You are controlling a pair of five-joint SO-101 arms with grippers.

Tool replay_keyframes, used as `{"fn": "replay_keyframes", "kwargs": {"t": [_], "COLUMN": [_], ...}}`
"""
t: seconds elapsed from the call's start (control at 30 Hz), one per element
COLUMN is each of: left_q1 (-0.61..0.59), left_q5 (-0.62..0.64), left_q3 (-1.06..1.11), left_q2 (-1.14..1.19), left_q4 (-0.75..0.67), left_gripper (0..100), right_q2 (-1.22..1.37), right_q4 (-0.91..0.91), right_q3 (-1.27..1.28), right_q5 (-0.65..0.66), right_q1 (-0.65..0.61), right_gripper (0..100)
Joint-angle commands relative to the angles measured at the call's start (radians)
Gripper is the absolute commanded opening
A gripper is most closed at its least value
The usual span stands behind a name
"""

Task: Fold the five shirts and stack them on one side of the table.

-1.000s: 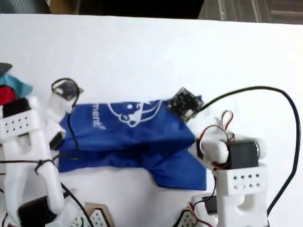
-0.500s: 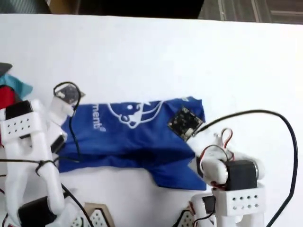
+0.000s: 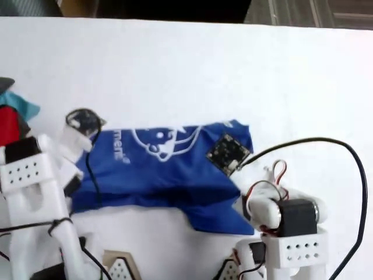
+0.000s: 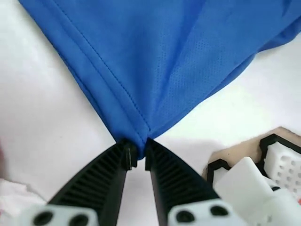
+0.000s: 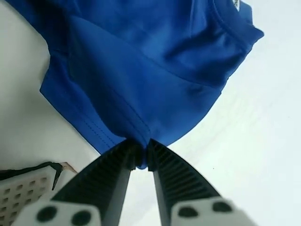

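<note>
While both pincers hold on tight, the blue shirt (image 3: 163,169) lies spread on the white worktop (image 3: 175,70), stretched out from one pincer to the other. The left pincer (image 4: 137,157) is pinched together on a corner of the shirt's hem. The right pincer (image 5: 141,153) is pinched together on a bunched edge at the other end, the end where the neck hole is. A second ago the right arm (image 3: 288,227) reached farther out over the shirt. Now it has pulled back toward its own base, and the far corner of the shirt past the right pincer, which was covered, shows again. The left arm (image 3: 35,181) has also come back, but only a little. The shirt has barely changed its shape, so I think the arms have a good hold and are just starting to drag or fold it. This fold does not look finished, and I see no neat stack, so most of the job seems to be left. Now the counting: one blue shirt, two arms and two pincers. Past the left pincer, on the side away from the right pincer, I count one bit of red cloth (image 3: 7,125) and one bit of teal cloth (image 3: 23,108). They may be more shirts, but I cannot tell. One black cable (image 3: 344,134) loops behind the right arm.
</note>
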Motion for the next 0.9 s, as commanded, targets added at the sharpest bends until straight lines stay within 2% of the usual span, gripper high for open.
{"fn": "replay_keyframes", "kwargs": {"t": [0.0,0.2,0.57,0.77,0.87], "left_q1": [-0.006,-0.006,-0.006,-0.006,-0.009], "left_q5": [-0.029,-0.037,-0.031,-0.031,-0.029], "left_q3": [0.07,0.157,0.153,0.151,0.136], "left_q2": [-0.026,-0.009,0.204,0.212,0.212], "left_q4": [-0.066,-0.135,-0.222,-0.222,-0.215], "left_gripper": [3,3,3,17,18], "right_q2": [-0.021,-0.021,-0.021,-0.025,-0.03], "right_q4": [0.005,-0.038,-0.206,-0.213,-0.209], "right_q3": [-0.002,0.078,0.284,0.287,0.284], "right_q5": [0.003,0.008,0.008,0.008,0.009], "right_q1": [0.002,0.002,0.002,0.002,-0.004], "right_gripper": [2.1,2.1,2.4,2.5,4.5]}}
